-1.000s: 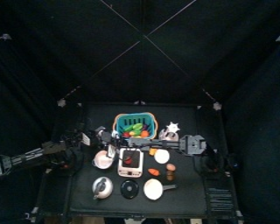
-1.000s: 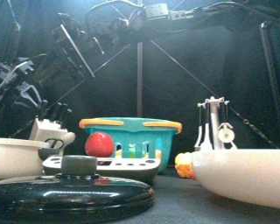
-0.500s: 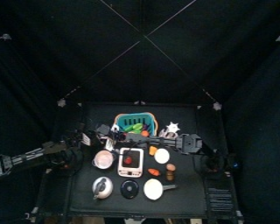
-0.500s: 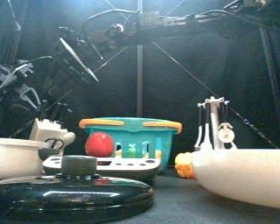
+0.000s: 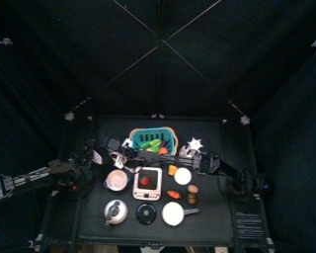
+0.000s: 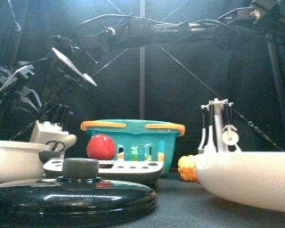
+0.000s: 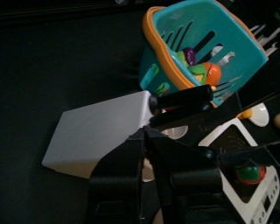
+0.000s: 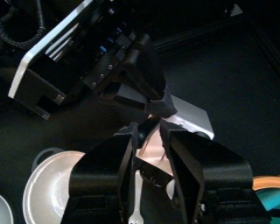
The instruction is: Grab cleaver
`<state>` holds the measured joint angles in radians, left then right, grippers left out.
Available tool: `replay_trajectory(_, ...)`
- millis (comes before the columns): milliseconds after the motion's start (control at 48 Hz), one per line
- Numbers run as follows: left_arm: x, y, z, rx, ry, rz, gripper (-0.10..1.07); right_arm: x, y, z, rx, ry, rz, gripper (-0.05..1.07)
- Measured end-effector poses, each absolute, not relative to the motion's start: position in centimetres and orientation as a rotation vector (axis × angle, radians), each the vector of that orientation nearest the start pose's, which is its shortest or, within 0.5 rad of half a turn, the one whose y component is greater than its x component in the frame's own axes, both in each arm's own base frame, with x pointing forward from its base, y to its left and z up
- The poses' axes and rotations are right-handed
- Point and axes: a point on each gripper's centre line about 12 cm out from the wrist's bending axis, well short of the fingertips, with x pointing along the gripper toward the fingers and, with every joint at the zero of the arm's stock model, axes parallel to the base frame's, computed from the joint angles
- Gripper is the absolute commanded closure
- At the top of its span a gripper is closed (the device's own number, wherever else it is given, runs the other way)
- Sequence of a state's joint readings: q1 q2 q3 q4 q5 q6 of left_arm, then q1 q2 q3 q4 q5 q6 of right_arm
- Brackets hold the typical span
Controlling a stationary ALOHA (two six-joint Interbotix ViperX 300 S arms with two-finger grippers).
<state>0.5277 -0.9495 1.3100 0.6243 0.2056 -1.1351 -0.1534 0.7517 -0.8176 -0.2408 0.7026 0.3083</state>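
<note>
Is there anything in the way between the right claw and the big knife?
Nothing visible is in the way. The left gripper is at the knife block on the table, with the cleaver in it. The right gripper is open and right beside it, with only bare air between them.

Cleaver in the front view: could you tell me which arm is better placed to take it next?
Probably right: its open right gripper is at the cleaver, which is in the knife block.
</note>
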Motion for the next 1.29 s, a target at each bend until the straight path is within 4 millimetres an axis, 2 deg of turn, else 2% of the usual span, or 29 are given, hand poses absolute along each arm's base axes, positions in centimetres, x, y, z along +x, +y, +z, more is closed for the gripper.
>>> replay_trajectory(271,14.2,9.9,18.5,-0.6,0.35,0.757,0.47,63.6,-11.1,25.5,0.117,0.626,-0.336,0.33)
replay_trajectory(562,14.2,9.9,18.5,-0.6,0.35,0.757,0.47,63.7,-10.5,25.7,0.124,0.63,-0.33,0.21)
replay_trajectory(1021,14.2,9.9,18.5,-0.6,0.35,0.758,0.47,63.9,-10.7,24.2,0.151,0.651,-0.359,0.21)
replay_trajectory(1292,14.2,9.9,18.4,-0.603,0.352,0.758,0.48,63.9,-10.8,24.2,0.148,0.652,-0.374,0.21)
